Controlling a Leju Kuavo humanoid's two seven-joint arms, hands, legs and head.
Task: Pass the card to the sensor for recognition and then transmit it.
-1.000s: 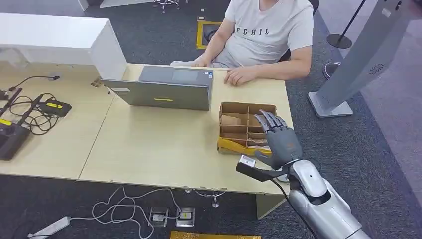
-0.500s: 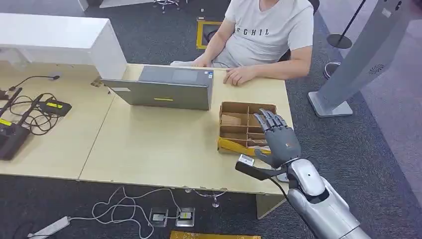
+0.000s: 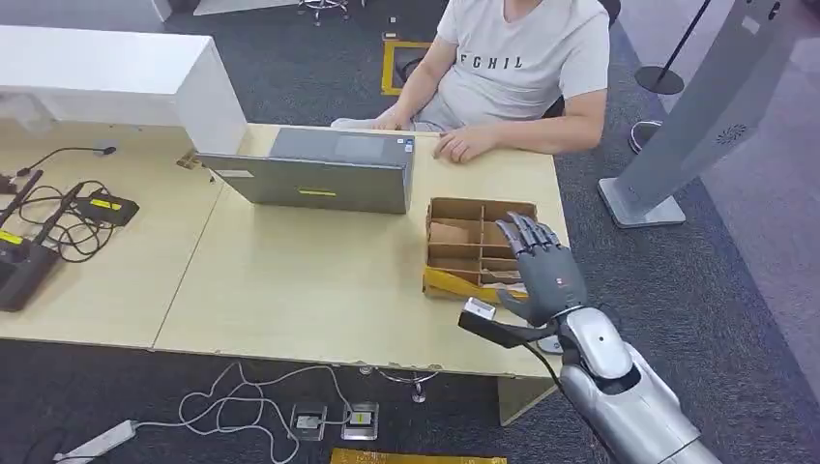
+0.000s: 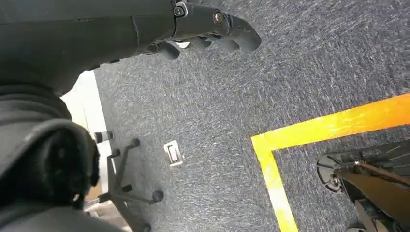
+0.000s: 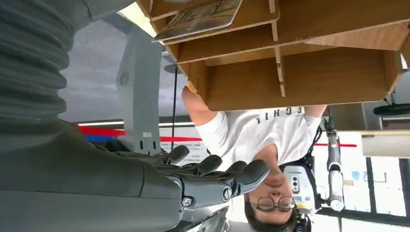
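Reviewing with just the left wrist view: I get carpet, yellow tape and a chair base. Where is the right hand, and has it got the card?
Observer: The right hand is above the near right part of a cardboard divider box on the table, fingers spread, holding nothing.
Operator: So where is the card?
Observer: The right wrist view shows a flat printed card lying in one of the box's compartments, untouched by the hand.
Operator: Anyone nearby?
Observer: A person in a white shirt sits at the far side of the table, hands resting beside an open laptop.
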